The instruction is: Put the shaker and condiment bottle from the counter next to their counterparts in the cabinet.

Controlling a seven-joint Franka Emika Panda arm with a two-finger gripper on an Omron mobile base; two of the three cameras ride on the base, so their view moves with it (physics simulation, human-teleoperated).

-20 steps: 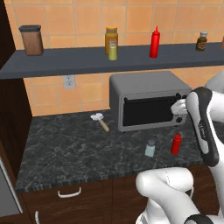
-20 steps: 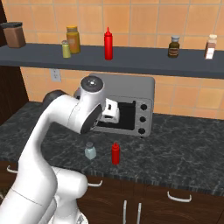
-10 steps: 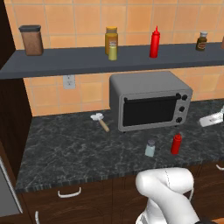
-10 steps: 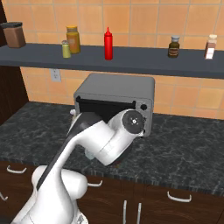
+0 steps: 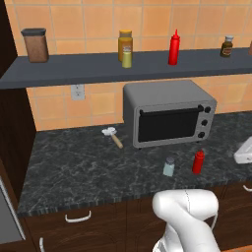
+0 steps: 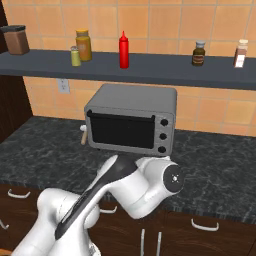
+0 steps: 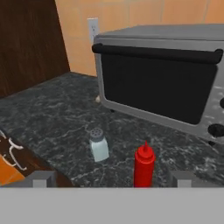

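Condiment bottle (image 7: 144,164) upright, nozzle up, shaker (image 7: 99,145) upright just beside.

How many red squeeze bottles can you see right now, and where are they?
2. One red bottle stands on the counter before the toaster oven, right of the shaker; another stands on the wall shelf.

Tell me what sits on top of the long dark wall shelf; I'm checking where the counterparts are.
On the shelf: brown canister, amber jar with yellow-green shaker before it, red squeeze bottle, small brown bottle. The shaker hides the jar's lower front.
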